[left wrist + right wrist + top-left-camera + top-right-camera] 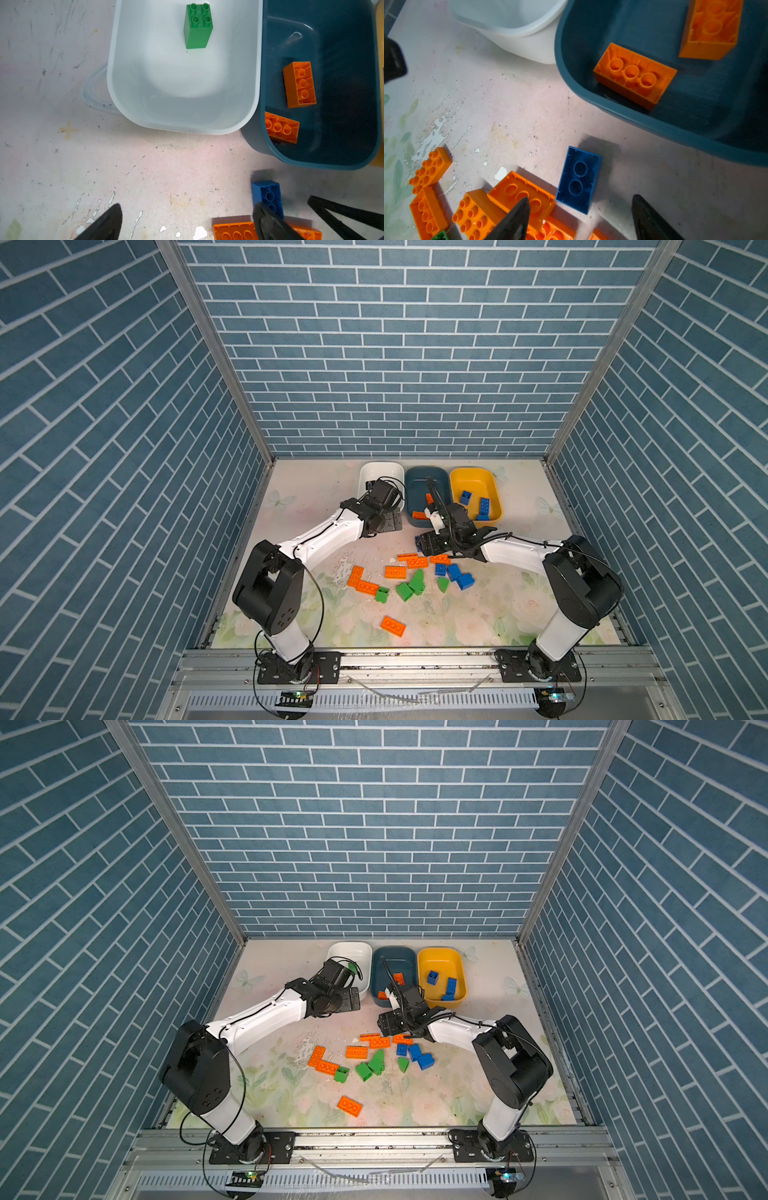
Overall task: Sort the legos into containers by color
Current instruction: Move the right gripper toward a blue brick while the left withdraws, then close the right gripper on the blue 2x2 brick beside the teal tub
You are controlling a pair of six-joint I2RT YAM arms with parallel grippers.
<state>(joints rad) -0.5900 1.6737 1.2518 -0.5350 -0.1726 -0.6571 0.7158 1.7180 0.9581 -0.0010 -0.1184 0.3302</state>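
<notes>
**Sorting scene, positions given relative to the teal tub [415,479].** The white tub [368,472] is touching the teal tub on the left arm's side, and the yellow tub [494,485] is sitting just beside it on the right arm's side. One green brick [198,27] is standing upright in the white tub. Two orange bricks [300,85] are lying studs-down inside the teal tub, and blue bricks [484,506] are resting in the yellow tub.

The left gripper [188,205] is hovering over the bare table [145,176] near the teal tub's robot-side corner, its fingers spread wide and holding nothing. The right gripper [580,198] is reaching just in front of the teal tub. Its fingers are apart on either side of an overturned blue brick [578,179], with a gap showing at each side. The loose legos [415,583], orange, green and blue, are lying farther in front of the teal tub.
</notes>
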